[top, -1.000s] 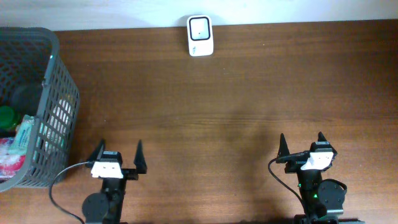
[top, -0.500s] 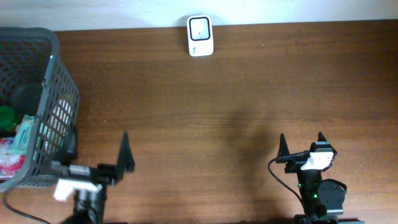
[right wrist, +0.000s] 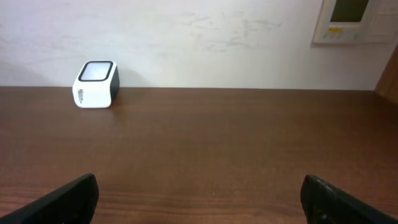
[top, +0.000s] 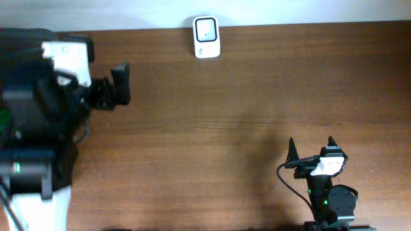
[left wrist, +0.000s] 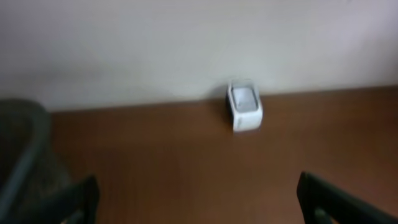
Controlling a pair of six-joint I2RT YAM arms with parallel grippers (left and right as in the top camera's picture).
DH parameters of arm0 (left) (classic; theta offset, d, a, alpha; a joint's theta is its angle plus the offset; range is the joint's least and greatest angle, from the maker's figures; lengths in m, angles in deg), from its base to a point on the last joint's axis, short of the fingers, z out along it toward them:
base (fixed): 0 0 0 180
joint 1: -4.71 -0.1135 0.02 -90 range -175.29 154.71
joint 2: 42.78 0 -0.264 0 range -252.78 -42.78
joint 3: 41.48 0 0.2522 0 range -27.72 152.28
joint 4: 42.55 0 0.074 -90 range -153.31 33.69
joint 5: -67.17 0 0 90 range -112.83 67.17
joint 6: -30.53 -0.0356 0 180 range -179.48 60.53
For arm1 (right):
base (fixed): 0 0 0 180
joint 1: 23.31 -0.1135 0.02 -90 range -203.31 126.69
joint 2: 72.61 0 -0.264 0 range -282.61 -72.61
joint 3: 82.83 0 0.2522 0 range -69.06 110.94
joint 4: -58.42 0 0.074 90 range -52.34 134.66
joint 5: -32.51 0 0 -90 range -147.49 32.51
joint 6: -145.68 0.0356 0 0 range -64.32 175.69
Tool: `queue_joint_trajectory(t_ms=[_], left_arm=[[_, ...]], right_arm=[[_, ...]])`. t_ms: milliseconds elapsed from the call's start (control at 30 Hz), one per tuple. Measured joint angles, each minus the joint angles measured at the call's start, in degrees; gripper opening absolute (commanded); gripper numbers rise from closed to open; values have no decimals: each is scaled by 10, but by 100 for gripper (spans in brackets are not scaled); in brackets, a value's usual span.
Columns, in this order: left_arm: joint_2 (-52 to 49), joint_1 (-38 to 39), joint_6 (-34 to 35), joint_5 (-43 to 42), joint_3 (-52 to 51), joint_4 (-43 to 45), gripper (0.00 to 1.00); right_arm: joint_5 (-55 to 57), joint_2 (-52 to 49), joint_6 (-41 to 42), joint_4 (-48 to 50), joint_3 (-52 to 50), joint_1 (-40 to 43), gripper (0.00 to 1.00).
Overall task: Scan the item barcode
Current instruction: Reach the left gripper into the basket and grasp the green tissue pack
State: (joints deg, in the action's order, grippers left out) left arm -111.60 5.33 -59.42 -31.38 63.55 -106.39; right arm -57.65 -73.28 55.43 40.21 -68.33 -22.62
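Note:
A white barcode scanner [top: 206,37] stands at the table's far edge; it also shows as the scanner [left wrist: 244,106] in the left wrist view and the scanner [right wrist: 95,84] in the right wrist view. My left gripper [top: 119,83] is raised high at the far left, above the grey basket [left wrist: 22,149]. It is open and empty; the left wrist view is blurred, and its dark fingers [left wrist: 79,198] stand far apart. My right gripper [top: 311,144] rests near the front right, open, nothing between its fingers [right wrist: 74,198]. The item is hidden under my left arm.
My left arm covers most of the basket in the overhead view; only a green bit [top: 5,120] of its contents shows. A pale wall runs behind the table, with a wall panel [right wrist: 351,18] at the upper right.
My left arm has lifted from its rest at the front left and swung up and back over the basket, still open. The right arm has not moved.

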Motion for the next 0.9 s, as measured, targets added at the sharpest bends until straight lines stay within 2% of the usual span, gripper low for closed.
queue_joint_trajectory(t_ms=[100,200,267,367,533,633,733,900], left_arm=[[-98,-8,18,3,64,-36,99],[-195,-101,61,-12,197,-89,99],[-218,-162,69,-16,252,-95,99],[-220,-215,73,-9,266,-102,99],[-226,-268,74,146,266,-113,99],[-238,-291,73,210,266,-114,99],[-270,-307,27,230,266,-140,99],[-376,-330,-1,237,267,-222,96]], right_arm=[[0,0,0,0,0,0,99],[0,0,0,0,0,0,99],[0,0,0,0,0,0,99],[0,0,0,0,0,0,99],[0,0,0,0,0,0,99],[0,0,0,0,0,0,99],[0,0,0,0,0,0,99],[0,0,0,0,0,0,98]])
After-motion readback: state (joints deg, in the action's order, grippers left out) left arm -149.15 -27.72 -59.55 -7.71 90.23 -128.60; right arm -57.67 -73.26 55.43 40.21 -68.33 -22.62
